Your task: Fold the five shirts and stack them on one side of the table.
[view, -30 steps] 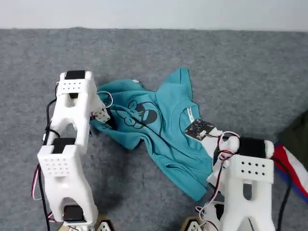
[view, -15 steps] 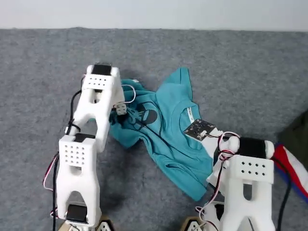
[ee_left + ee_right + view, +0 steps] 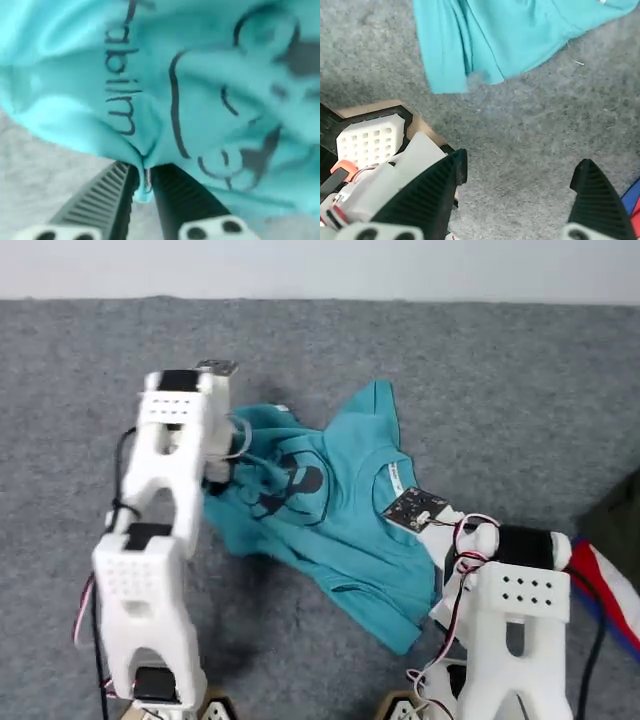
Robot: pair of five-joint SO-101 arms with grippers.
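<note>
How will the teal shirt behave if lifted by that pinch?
Probably floppy: the teal shirt lies crumpled and bunches where the left gripper pinches it. Likely light, so it should drape and drag over the grey carpet, not lift flat.

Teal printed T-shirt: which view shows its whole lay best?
The high view: the teal printed cotton T-shirt lies rumpled on the grey carpeted table, nearly all visible. The left wrist view gives its print close up, a fold pinched in the left tool. The right wrist view gives one hem edge beyond the open right tool.
</note>
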